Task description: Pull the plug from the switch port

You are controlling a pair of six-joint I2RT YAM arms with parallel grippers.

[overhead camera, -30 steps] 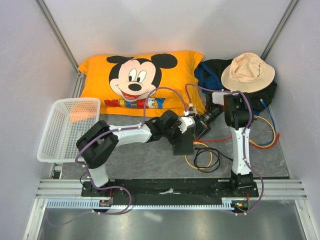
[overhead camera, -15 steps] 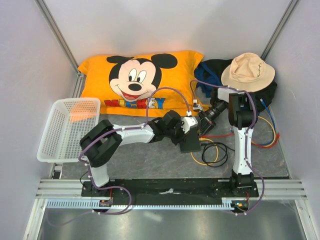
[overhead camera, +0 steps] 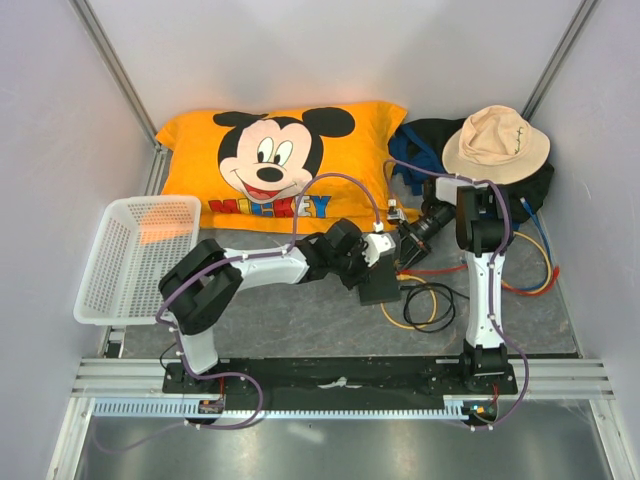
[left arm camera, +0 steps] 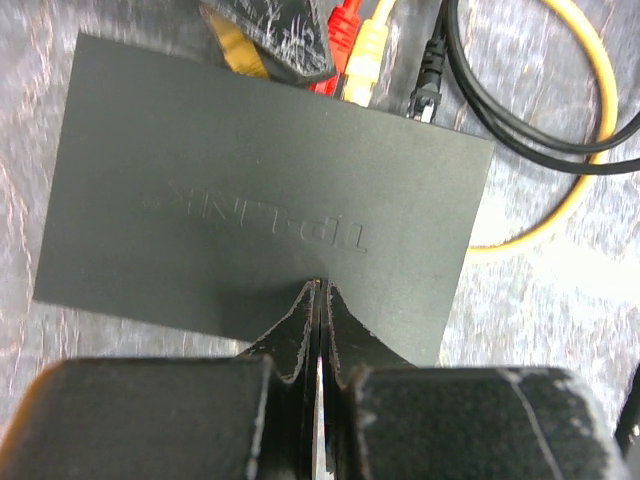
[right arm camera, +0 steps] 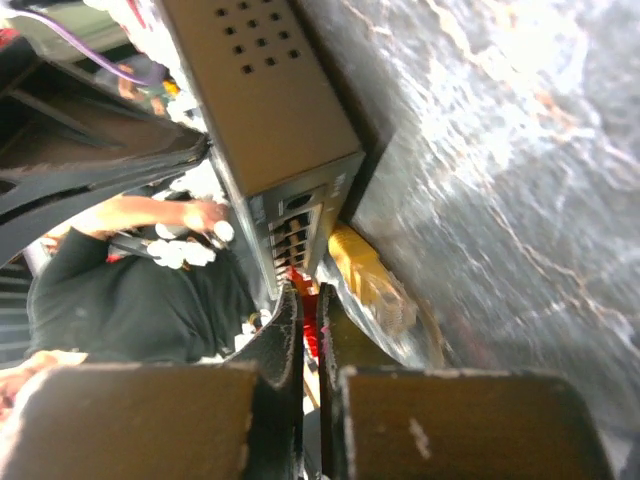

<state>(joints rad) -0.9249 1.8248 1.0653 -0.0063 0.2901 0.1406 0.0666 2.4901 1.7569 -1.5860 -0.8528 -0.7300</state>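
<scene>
**Two arms crowd one small network switch (overhead camera: 380, 287)**

The switch lies flat on the grey table (overhead camera: 300, 320), right of the middle and toward the near edge. Its TP-Link lid faces up and its socket edge is turned away from the left arm.

The left gripper (left arm camera: 318, 300) has its fingers pressed together with nothing between them. Their tips sit on the lid just inside the edge opposite the sockets, which looks to me like pinning the box down.

The right gripper (right arm camera: 310, 310) sits at the socket side, its fingers likewise drawn together. A sliver of red shows in the slit between them, but I cannot tell whether it has hold of anything.

A red plug (left arm camera: 343, 25) and a yellow plug (left arm camera: 365, 50) stand side by side at the socket edge. A black plug (left arm camera: 427, 85) lies just beside them; seated or loose, I cannot say.

The box looks light, stiff and smooth-skinned, so I'd expect it to skate across the table if tugged by a cable. It wants holding down from above.

The plug is small hard plastic, of the kind that usually carries a latch tab. The place to take it is the plug body right at the port, tab squeezed. The soft cable would only bend.
</scene>
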